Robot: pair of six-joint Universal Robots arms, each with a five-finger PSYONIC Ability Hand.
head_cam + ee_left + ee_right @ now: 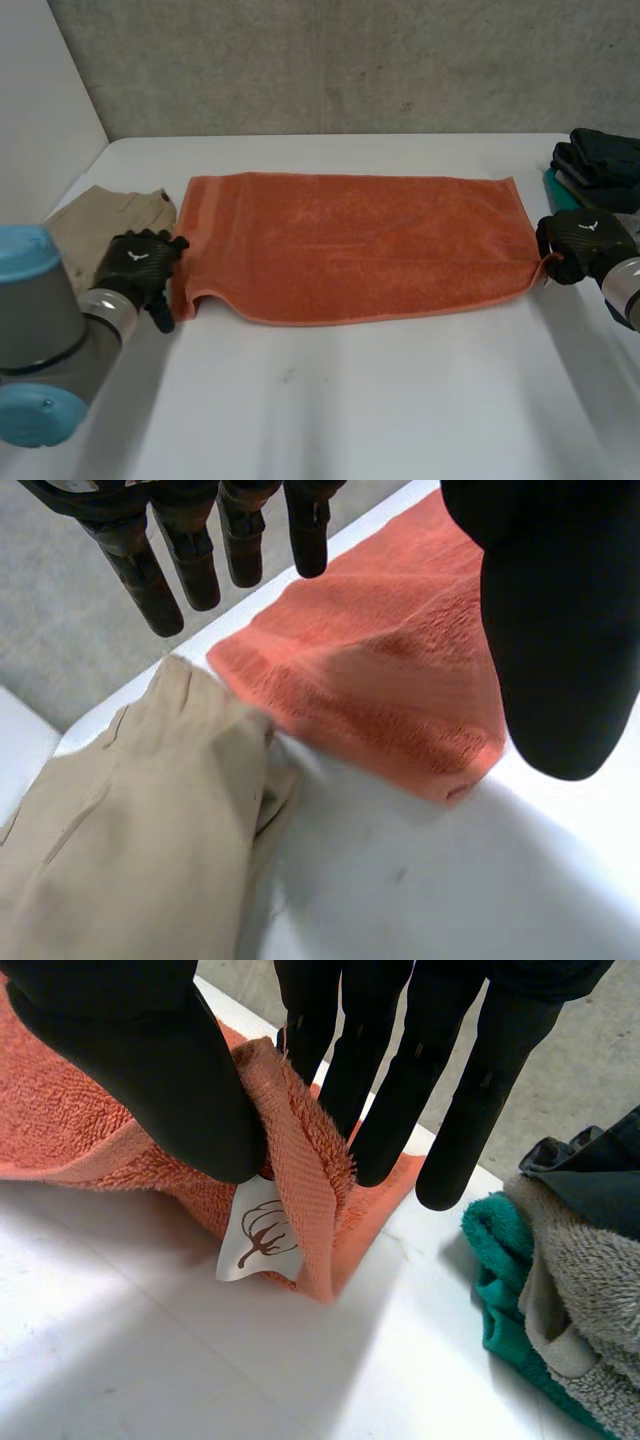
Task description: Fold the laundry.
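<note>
Now, pinching the near right corner of the towel [350,245] in the right hand [150,1060], thumb against fingers, likely so as to lift it over for a fold. Hanging the left hand [135,262] wide, holding nothing, just over the near left corner, maybe ready to grab. Further out, counting: two hands, one towel flat on the table [350,400], one tan cloth [95,225] by the left hand, one pile [600,165] by the right.

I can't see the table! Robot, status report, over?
Left hand open by near corner of orange terry towel. Right hand pinching its other near corner. Towel spread flat. Beige garment, teal-and-grey cloth pile at sides, not blocking.
</note>
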